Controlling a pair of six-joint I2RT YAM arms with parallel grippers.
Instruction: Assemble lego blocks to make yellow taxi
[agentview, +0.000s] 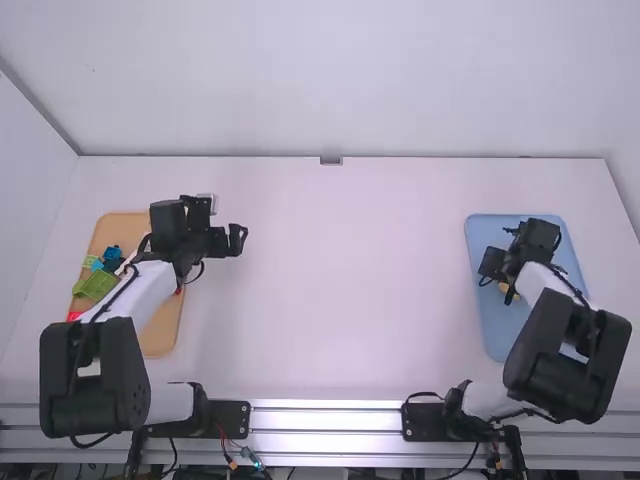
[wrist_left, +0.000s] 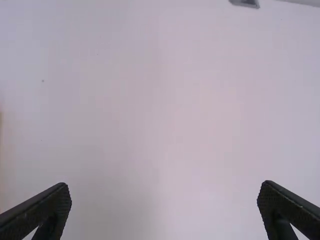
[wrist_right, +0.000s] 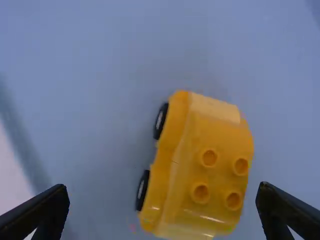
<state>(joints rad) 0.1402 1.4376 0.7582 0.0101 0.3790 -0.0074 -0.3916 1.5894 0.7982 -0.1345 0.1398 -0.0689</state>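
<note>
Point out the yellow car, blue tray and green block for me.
Yellow car (wrist_right: 221, 180): right wrist view, roof, between the four studs.
Blue tray (agentview: 490, 325): high view, bare floor near its left edge.
Green block (agentview: 96, 285): high view, its visible middle.

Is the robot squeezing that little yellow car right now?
No, the right gripper stands open, with blue tray showing between each finger and the yellow car.

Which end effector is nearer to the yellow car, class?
The right. The right end effector is open over the blue tray, close by the yellow car; the left end effector is far across the white table, near the tan tray.
</note>
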